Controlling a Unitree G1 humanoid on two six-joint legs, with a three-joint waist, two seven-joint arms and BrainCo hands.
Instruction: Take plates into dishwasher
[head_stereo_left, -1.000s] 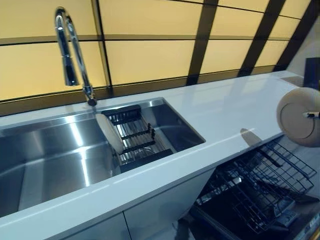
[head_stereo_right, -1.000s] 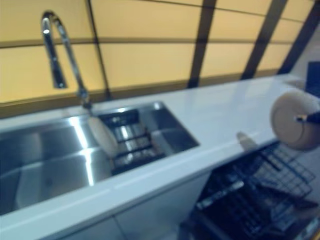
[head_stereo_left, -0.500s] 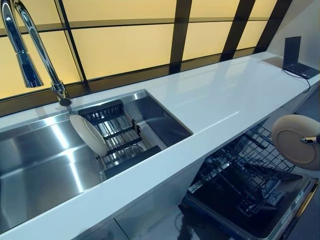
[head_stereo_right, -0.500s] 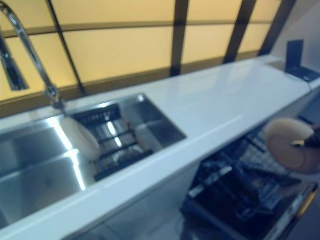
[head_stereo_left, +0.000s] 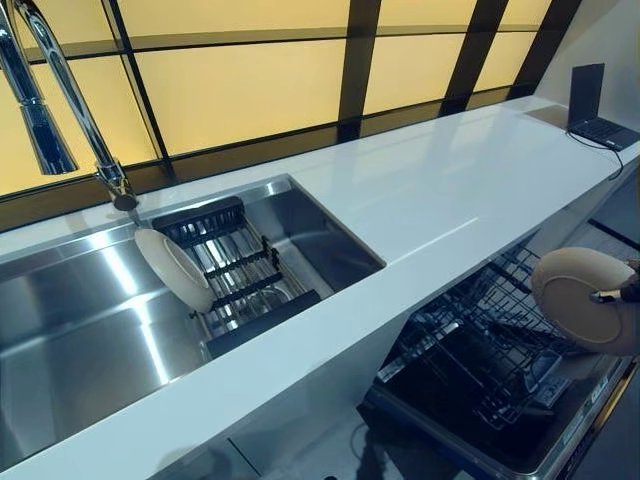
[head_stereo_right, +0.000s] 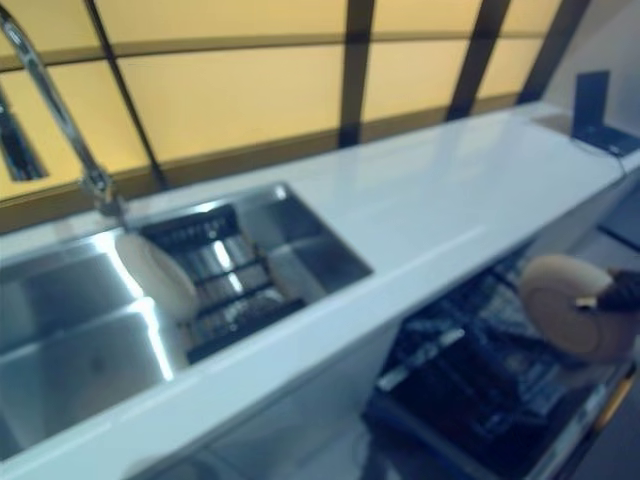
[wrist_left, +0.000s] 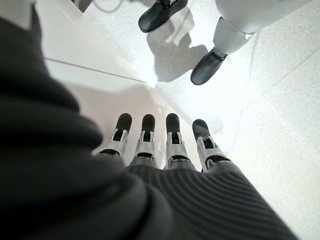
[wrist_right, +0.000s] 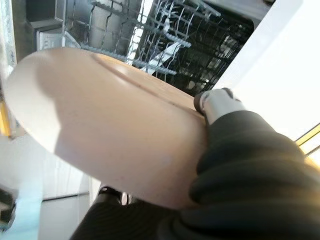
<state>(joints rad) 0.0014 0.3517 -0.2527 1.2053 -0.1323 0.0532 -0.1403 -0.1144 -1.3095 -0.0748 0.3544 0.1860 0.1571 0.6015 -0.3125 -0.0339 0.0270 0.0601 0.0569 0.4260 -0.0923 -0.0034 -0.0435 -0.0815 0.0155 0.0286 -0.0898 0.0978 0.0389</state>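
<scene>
While right hand fingers pinch plate | on edge | above dishwasher rack

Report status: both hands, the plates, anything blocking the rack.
Right hand grips beige plate above open dishwasher rack. Left hand open, idle. White plate in sink rack. Nothing blocking.

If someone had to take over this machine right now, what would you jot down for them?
Right robot hand: shut on a beige plate, held on edge above the pulled-out dishwasher rack; it is not yet slotted in.
Left robot hand: open, holding nothing, pointing down at the floor.
A second plate leans in the drying rack inside the sink.
Left to do: lower the held plate into the dishwasher rack, then fetch the one in the sink.
</scene>
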